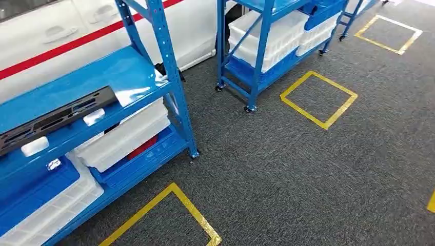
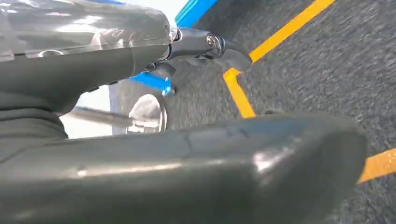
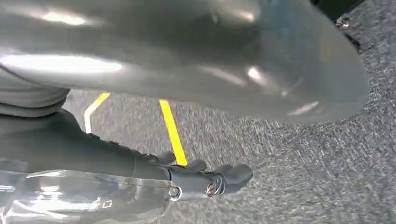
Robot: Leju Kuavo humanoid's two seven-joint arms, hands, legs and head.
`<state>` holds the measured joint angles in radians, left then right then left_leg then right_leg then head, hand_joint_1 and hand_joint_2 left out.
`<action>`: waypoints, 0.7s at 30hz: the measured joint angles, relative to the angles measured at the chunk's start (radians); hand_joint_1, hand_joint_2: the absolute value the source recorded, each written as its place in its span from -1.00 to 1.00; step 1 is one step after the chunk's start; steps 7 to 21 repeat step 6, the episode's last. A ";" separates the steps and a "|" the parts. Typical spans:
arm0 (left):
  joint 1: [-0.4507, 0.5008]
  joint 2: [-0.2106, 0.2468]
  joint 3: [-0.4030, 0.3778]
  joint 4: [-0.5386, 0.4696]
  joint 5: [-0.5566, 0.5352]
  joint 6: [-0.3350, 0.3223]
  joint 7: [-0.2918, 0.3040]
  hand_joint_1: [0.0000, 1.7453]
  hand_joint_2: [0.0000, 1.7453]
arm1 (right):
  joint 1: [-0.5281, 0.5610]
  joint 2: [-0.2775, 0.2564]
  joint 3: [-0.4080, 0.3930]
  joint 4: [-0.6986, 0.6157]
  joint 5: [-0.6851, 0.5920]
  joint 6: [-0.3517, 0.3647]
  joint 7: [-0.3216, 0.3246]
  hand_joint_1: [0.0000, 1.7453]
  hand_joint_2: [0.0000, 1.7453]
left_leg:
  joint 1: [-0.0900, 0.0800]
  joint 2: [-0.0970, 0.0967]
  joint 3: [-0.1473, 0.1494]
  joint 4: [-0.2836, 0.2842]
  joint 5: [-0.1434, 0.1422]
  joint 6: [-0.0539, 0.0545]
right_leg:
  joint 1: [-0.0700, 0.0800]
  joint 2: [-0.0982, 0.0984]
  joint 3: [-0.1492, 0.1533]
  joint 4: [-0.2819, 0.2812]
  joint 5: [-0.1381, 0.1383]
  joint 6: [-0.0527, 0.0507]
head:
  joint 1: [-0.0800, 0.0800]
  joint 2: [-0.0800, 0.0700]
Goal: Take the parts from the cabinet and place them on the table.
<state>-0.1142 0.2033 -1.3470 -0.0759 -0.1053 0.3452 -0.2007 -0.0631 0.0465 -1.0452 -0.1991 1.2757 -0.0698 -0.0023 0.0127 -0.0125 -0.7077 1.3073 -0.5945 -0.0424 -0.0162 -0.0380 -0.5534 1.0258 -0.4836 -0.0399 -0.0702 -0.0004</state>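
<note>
A long black slotted part lies on the upper shelf of the blue cabinet at the left, two small white pieces just beside it. White bins sit on the shelf below. Yellow tape squares mark the grey carpet. The left robot hand and right robot hand hang over the carpet, fingers apart, apparently holding nothing.
</note>
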 joint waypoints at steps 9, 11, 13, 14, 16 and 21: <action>0.005 0.001 0.000 0.000 0.000 -0.002 -0.004 -1.00 -1.00 | -0.001 0.014 0.001 0.000 0.010 0.007 0.010 -1.00 -1.00 | -0.015 0.094 0.157 -0.291 0.130 0.032 | 0.013 -0.073 0.021 0.000 -0.015 0.014 | 0.000 0.000; 0.005 0.001 0.000 0.000 0.000 -0.002 -0.004 -1.00 -1.00 | -0.001 0.014 0.001 0.000 0.010 0.007 0.010 -1.00 -1.00 | -0.015 0.094 0.157 -0.291 0.130 0.032 | 0.013 -0.073 0.021 0.000 -0.015 0.014 | 0.000 0.000; 0.005 0.001 0.000 0.000 0.000 -0.002 -0.004 -1.00 -1.00 | -0.001 0.014 0.001 0.000 0.010 0.007 0.010 -1.00 -1.00 | -0.015 0.094 0.157 -0.291 0.130 0.032 | 0.013 -0.073 0.021 0.000 -0.015 0.014 | 0.000 0.000; 0.005 0.001 0.000 0.000 0.000 -0.002 -0.004 -1.00 -1.00 | -0.001 0.014 0.001 0.000 0.010 0.007 0.010 -1.00 -1.00 | -0.015 0.094 0.157 -0.291 0.130 0.032 | 0.013 -0.073 0.021 0.000 -0.015 0.014 | 0.000 0.000; 0.005 0.001 0.000 0.000 0.000 -0.002 -0.004 -1.00 -1.00 | -0.001 0.014 0.001 0.000 0.010 0.007 0.010 -1.00 -1.00 | -0.015 0.094 0.157 -0.291 0.130 0.032 | 0.013 -0.073 0.021 0.000 -0.015 0.014 | 0.000 0.000; 0.005 0.001 0.000 0.000 0.000 -0.002 -0.004 -1.00 -1.00 | -0.001 0.014 0.001 0.000 0.010 0.007 0.010 -1.00 -1.00 | -0.015 0.094 0.157 -0.291 0.130 0.032 | 0.013 -0.073 0.021 0.000 -0.015 0.014 | 0.000 0.000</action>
